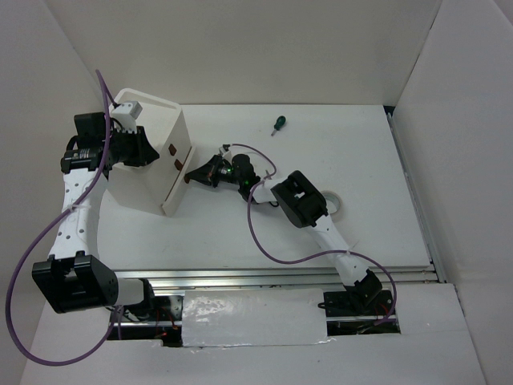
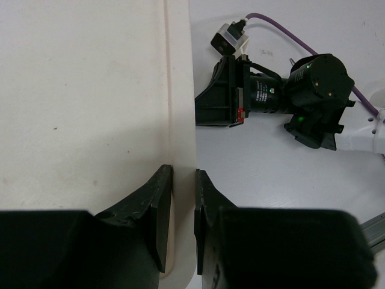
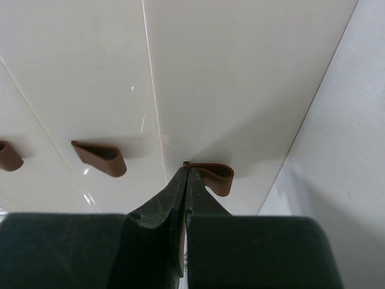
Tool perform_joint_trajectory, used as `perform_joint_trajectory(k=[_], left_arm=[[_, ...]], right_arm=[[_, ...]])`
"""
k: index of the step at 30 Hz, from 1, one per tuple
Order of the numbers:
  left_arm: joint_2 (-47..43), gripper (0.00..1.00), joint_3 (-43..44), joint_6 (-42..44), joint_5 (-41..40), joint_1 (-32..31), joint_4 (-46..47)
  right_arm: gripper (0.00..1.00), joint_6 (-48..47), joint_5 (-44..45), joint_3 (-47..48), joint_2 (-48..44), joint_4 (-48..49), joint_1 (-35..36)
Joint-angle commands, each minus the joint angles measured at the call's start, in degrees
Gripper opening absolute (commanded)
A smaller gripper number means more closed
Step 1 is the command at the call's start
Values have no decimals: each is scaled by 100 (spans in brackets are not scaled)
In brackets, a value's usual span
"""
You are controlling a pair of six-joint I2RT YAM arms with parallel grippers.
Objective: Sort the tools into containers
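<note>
Right gripper [image 3: 186, 180] fingers are seen at bottom centre of the right wrist view, jaws almost fully closed. The thin left lip of a red-brown handle [image 3: 213, 176] is pinched between the tips. That handle is mounted on the rightmost drawer [image 3: 240, 90] front, and a second handle [image 3: 99, 158] is seen on the next front, left of centre. A third is cut off at the left edge.

Left gripper [image 2: 178, 223] is seen at bottom centre of the left wrist view, jaws narrowly parted with one finger on each side of a raised edge of the cabinet [image 2: 78, 108]. The edge fills the gap, so it is clamped. The right arm's wrist is visible at upper right of that view.

In the top view the cabinet sits at upper left and is approached by both grippers from opposite sides. Stubby screwdriver [image 1: 277, 123] lies on the table [image 1: 361, 152] at upper centre, well apart from both grippers. Tape roll [image 1: 342, 204] lies right of centre, partly covered by the right arm. The longer screwdriver and scissors cannot be made out.
</note>
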Motion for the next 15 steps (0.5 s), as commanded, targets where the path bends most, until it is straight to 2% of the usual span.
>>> perform_joint_trajectory(k=[1,15], left_arm=[[274,0,-347,-77,-373,165,-1157],[310,0,-356,-315,-496,191,-1069]], right_arm=[[0,-134,-200,-203,-543,379,-122],[0,-265,-525,-1627,-1404,704,-536]])
